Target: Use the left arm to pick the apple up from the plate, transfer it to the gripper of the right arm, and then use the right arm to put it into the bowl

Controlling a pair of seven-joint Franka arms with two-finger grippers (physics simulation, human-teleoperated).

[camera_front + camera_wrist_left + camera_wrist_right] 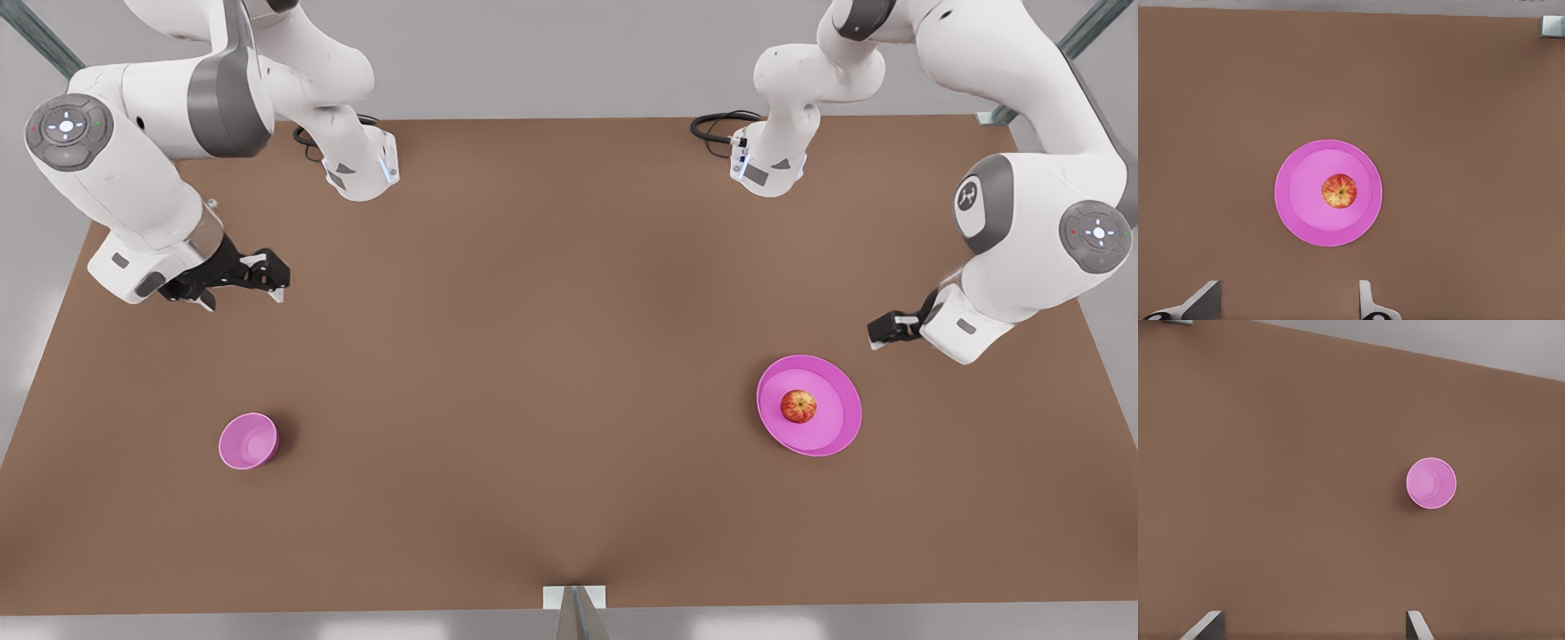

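Observation:
The small red-and-yellow apple (798,406) (1339,191) lies near the middle of the wide magenta plate (836,427) (1301,193) on the front view's right. My left gripper (880,336) (1286,300) hangs open above the table, just behind the plate and clear of it. Over on the front view's left stands the small deep pink bowl (247,440) (1431,483) with nothing in it. My right gripper (244,298) (1313,625) is open too, raised well behind the bowl, holding nothing.
Everything rests on a brown table (533,356). Both arm bases (360,164) (769,164) with black cables stand at its far edge. A small white bracket (574,596) (1550,25) sits at the middle of the near edge.

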